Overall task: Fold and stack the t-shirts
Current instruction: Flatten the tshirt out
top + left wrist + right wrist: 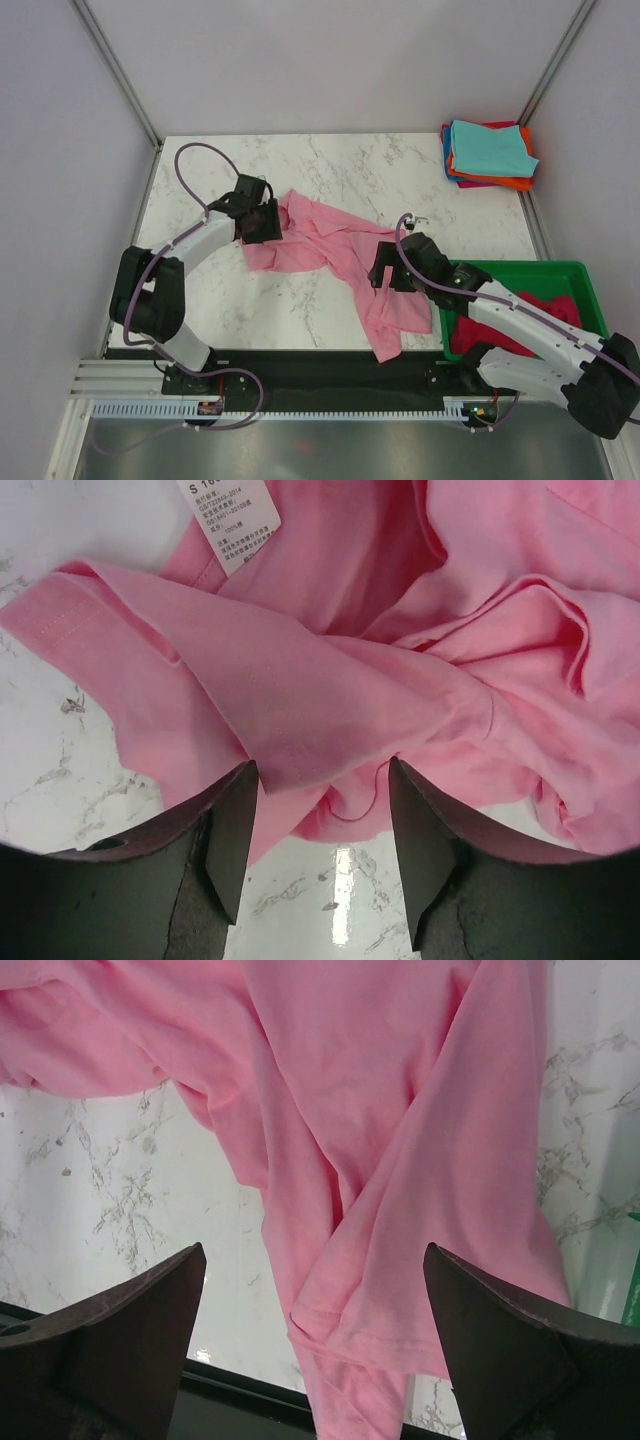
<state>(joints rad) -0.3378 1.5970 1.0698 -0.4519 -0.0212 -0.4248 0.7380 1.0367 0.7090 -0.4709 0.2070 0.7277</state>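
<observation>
1 pink shirt lies crumpled on the table, unfolded. It runs from left of the middle slantwise to the near edge, where its lower end reaches the dark strip by the arm bases.

The left gripper is down at the shirt's left end, towards the table's left edge. Its 2 fingers stand apart, and a rumpled fold of pink cloth lies between their tips; nothing is pinched. A white size label lies on the cloth just beyond, near the bare marble.

The right gripper hangs over the shirt's near half, close to the table's near edge. Its fingers are spread wide and hold nothing. Below them the cloth lies in long loose folds, with a hemmed edge towards the near side.

In the far right corner sits a stack of folded shirts: a teal shirt on top, an orange one under it, and red and blue edges showing below.

At the near right corner stands a green bin with red cloth in it, partly hidden by the right arm.
</observation>
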